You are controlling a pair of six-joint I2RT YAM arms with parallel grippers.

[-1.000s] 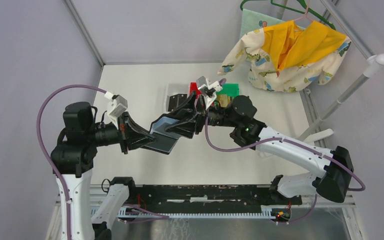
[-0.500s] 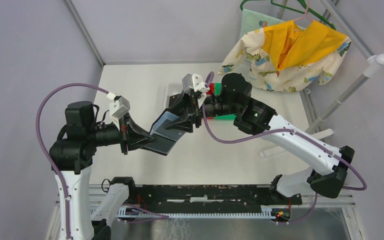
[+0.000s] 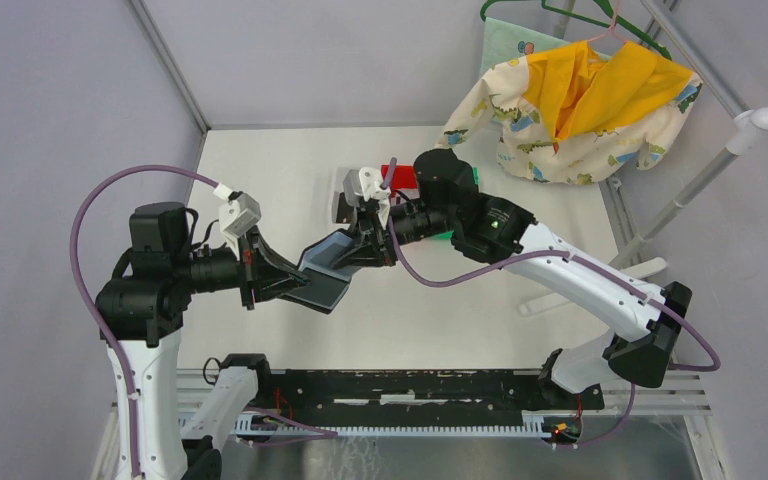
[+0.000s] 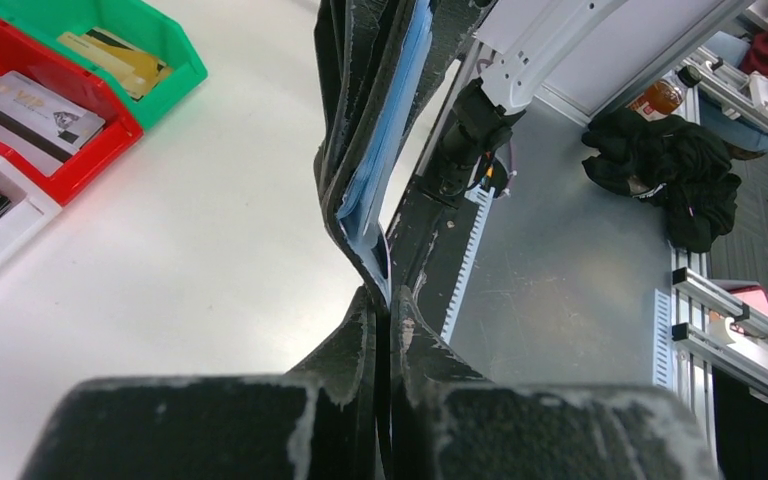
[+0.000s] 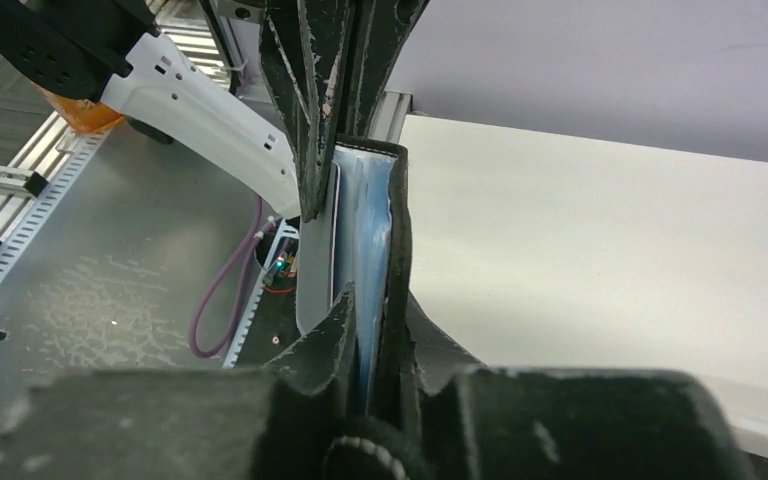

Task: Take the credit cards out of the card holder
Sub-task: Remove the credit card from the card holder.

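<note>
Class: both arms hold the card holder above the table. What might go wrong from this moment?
1. The right gripper pinches the card holder by its blue lining, not clearly a card: pulling may only tug the holder from the left gripper.
2. The holder hangs above the table, so a freed card may drop.
</note>
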